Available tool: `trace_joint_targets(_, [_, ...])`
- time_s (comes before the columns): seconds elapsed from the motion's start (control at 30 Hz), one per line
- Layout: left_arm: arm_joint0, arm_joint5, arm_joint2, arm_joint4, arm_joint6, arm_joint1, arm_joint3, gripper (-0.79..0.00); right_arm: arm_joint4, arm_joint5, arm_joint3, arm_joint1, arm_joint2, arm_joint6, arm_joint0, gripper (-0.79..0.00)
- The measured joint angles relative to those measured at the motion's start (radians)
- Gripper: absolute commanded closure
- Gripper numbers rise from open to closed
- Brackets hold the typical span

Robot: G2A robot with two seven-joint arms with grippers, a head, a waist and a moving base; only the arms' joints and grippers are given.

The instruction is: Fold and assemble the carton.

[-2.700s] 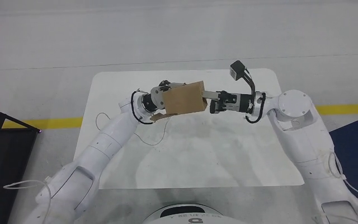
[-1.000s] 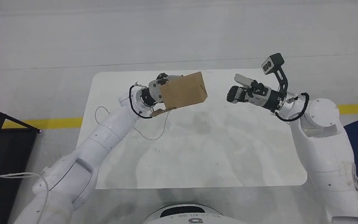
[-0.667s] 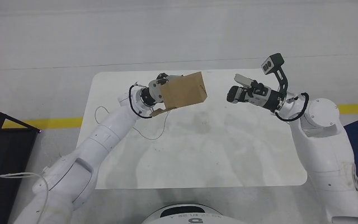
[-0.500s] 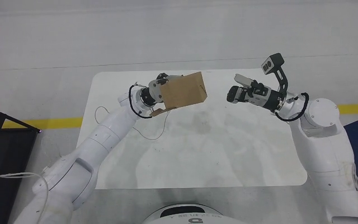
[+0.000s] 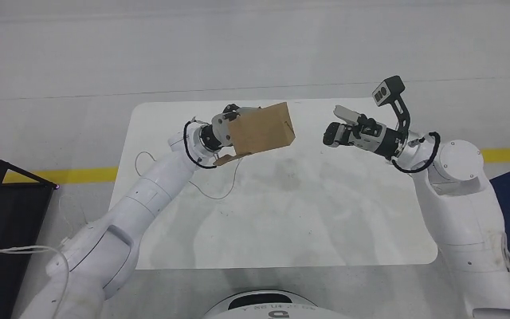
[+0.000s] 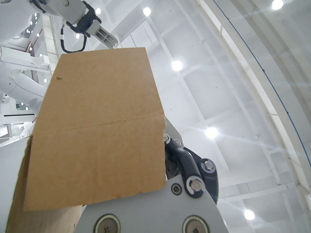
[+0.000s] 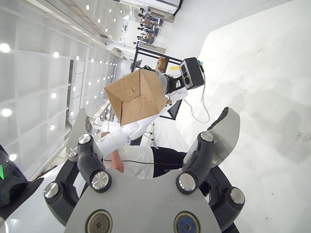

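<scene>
Top view, left hand [image 5: 231, 121] gripping carton [image 5: 264, 129] aloft

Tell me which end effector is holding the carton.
The left end effector, clamped on the carton; the right end effector hangs open and empty, apart from it.

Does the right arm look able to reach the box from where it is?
Probably yes: the right hand, open, points at the box across a bare gap, with nothing between them.
</scene>
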Motion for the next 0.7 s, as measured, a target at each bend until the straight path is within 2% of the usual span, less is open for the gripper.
trace_joint_targets(0.13, [0.038, 0.002, -0.02, -0.077, 0.0, 0.013, -0.082, 0.0, 0.0, 0.0, 0.0, 0.0, 0.0, 0.0, 0.0, -0.785])
trace_joint_targets(0.23, [0.059, -0.018, -0.01, -0.132, -0.021, 0.034, -0.151, 0.0, 0.0, 0.0, 0.0, 0.0, 0.0, 0.0, 0.0, -0.785])
trace_joint_targets(0.43, [0.084, -0.084, 0.053, -0.211, -0.087, 0.102, -0.258, 0.0, 0.0, 0.0, 0.0, 0.0, 0.0, 0.0, 0.0, -0.785])
trace_joint_targets(0.57, [0.077, -0.113, 0.104, -0.24, -0.116, 0.142, -0.298, 0.0, 0.0, 0.0, 0.0, 0.0, 0.0, 0.0, 0.0, -0.785])
trace_joint_targets(0.7, [0.076, -0.112, 0.108, -0.247, -0.115, 0.147, -0.305, 0.0, 0.0, 0.0, 0.0, 0.0, 0.0, 0.0, 0.0, -0.785])
